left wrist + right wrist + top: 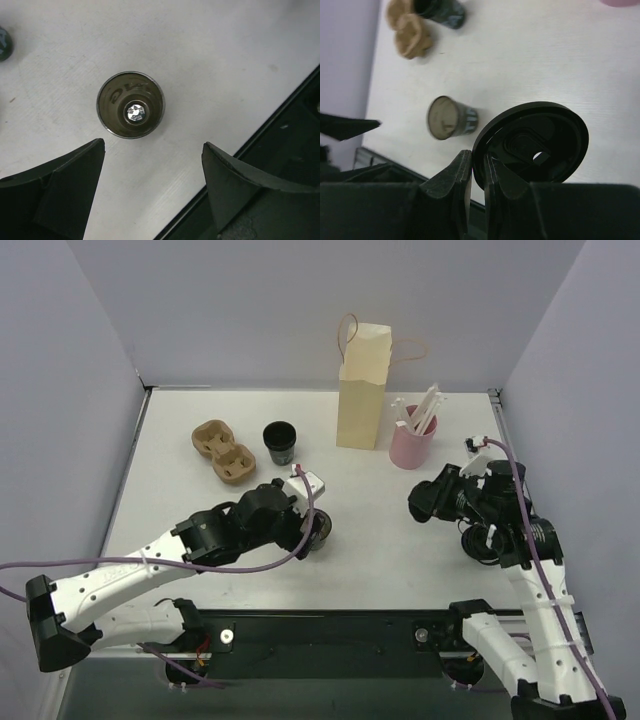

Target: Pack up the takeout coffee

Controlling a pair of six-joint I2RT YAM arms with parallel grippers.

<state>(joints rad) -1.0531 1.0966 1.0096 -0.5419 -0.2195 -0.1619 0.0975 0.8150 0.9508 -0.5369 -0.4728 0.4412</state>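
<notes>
Left gripper (153,146) gapes wide, empty, over the open cup (130,105) near the table (400,560) front edge. Right gripper (478,162) pinches the lid (532,140) by its rim; that thin grip could let it twist during capping.

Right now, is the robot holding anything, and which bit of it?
The right gripper has its jaws shut on the rim of the black lid. The left gripper holds nothing, jaws open above the cup.
</notes>
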